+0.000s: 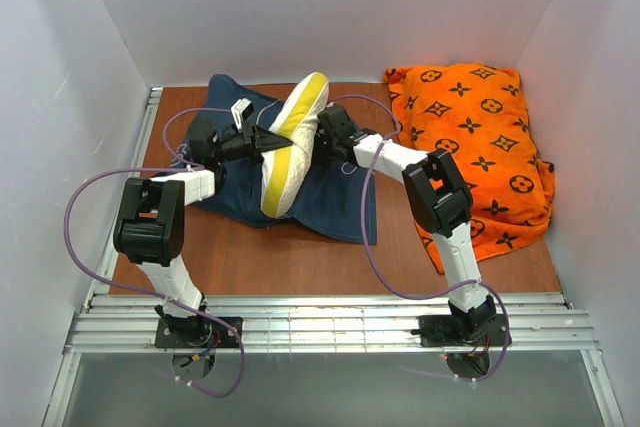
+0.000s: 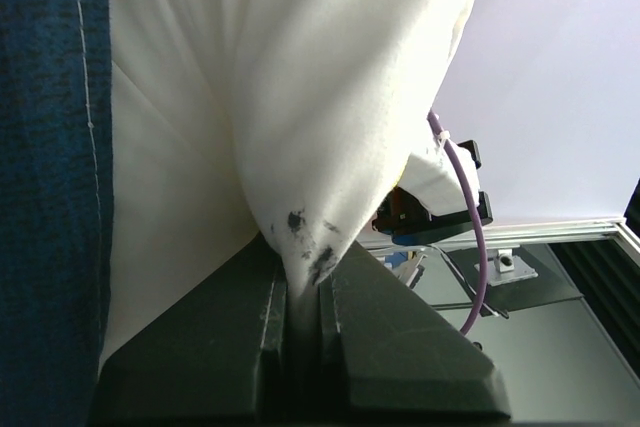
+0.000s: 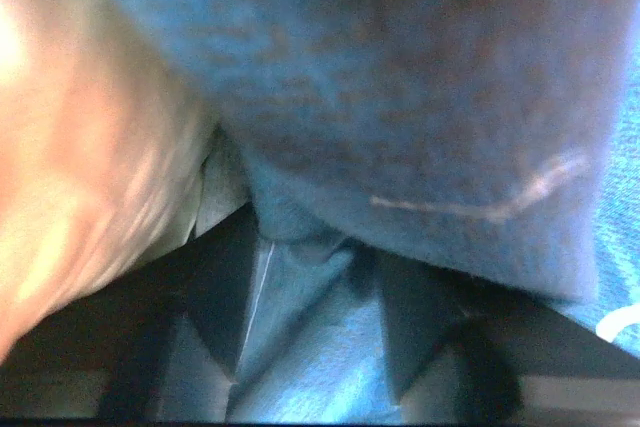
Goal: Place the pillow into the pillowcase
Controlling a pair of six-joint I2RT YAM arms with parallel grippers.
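white pillow (image 1: 292, 147) upright mid-frame, left gripper (image 2: 300, 292) clamped on its side, right gripper (image 3: 312, 322) half-closed gripping a pillowcase (image 3: 420, 97) fold

Overhead light is bright and even, shadows soft. The left wrist view is sharp; the right one is smeared, the pillowcase (image 3: 400, 77) out of focus.

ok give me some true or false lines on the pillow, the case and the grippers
The left gripper pinches the white fabric of the pillow. True.
The pillow is already inside the pillowcase. False: it is held on edge over it, fully outside.
The orange cloth lies at the far right of the table. True.
The pillow's edge band is red. False: yellow.
The right gripper hangs empty. False: navy pillowcase fabric sits between its fingers.
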